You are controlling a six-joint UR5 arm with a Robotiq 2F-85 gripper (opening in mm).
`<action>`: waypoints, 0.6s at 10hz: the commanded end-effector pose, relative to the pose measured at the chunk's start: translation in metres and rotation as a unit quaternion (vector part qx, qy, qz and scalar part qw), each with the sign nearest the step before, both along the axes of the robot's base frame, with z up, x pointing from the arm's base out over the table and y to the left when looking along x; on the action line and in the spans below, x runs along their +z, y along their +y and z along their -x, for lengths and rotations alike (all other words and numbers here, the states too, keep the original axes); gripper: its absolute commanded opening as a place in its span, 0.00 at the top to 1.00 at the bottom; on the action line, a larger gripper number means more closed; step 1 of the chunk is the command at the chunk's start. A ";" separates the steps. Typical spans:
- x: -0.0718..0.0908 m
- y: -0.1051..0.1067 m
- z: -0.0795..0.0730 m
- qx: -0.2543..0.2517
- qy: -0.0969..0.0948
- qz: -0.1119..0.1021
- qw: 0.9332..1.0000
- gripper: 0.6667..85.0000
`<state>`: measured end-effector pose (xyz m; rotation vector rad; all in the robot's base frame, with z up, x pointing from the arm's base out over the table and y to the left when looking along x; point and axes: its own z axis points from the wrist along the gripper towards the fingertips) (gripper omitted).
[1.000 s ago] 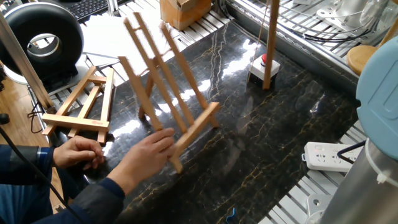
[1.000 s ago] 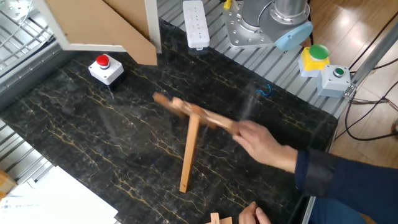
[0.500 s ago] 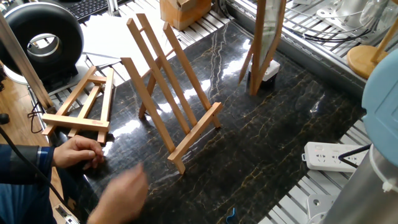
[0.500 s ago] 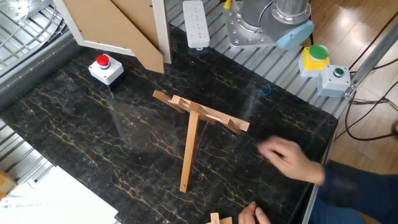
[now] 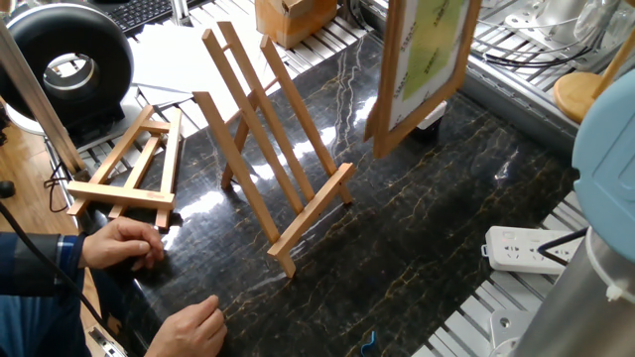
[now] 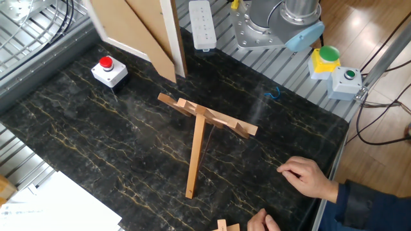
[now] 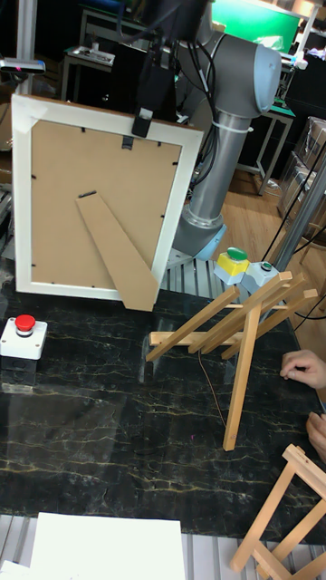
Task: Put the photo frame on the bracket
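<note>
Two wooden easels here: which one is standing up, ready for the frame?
The bracket with long slats, upright mid-table on its prop leg. The small easel lies flat at the table edge.

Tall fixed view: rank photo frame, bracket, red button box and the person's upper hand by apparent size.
1. Photo frame, though it hangs nearer the camera's top.
2. Bracket.
3. Red button box and hand look alike; no ranking.

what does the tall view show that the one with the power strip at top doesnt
Only the tall view shows the gripper clamped on the frame's top edge, the whole frame back with its prop, and the small easel. Only the other fixed view shows the power strip. Both show the bracket standing, the red button box and a person's hand.
</note>
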<state>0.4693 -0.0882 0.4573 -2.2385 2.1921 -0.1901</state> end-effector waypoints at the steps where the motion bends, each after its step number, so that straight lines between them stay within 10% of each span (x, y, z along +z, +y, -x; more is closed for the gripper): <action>1: 0.001 0.005 -0.005 -0.055 -0.015 -0.014 0.998 1.00; 6: 0.003 0.007 0.003 -0.039 0.001 0.001 0.999 1.00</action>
